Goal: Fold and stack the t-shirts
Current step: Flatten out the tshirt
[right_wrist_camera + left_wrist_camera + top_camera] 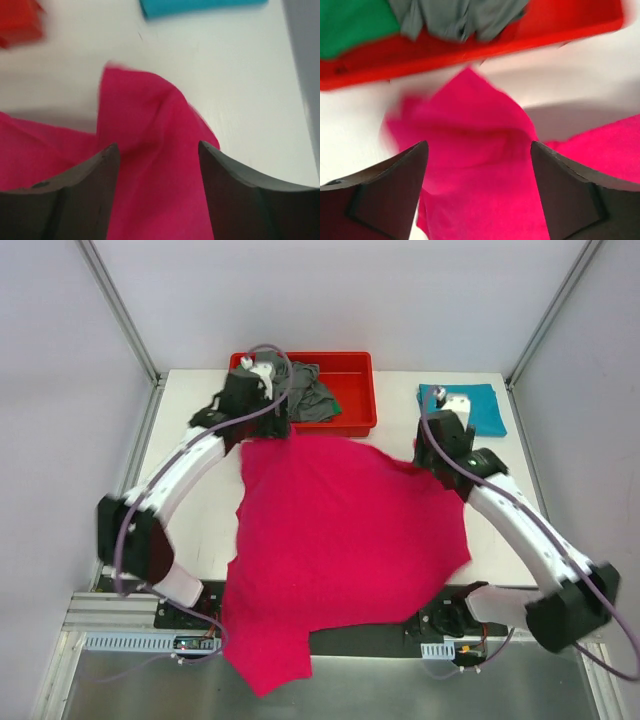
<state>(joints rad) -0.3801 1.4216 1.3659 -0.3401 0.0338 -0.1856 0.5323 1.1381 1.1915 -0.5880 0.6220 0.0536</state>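
Magenta t-shirt (340,540) is spread across center frame, its far edge still in the air; left claw (477,150) and right claw (159,147) both gape wide over its upper corners.

Left arm (185,472), right arm (520,525): white curved shells, black joints, purple-grey cables (268,347); dark wedge-shaped fingers (385,195).

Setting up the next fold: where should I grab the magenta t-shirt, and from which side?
On the magenta t-shirt, pinch the far-left corner and far-right corner from above. Each seems to bunch up off the table, right ahead of the open left gripper and right gripper. That is likely easier than the flat middle.
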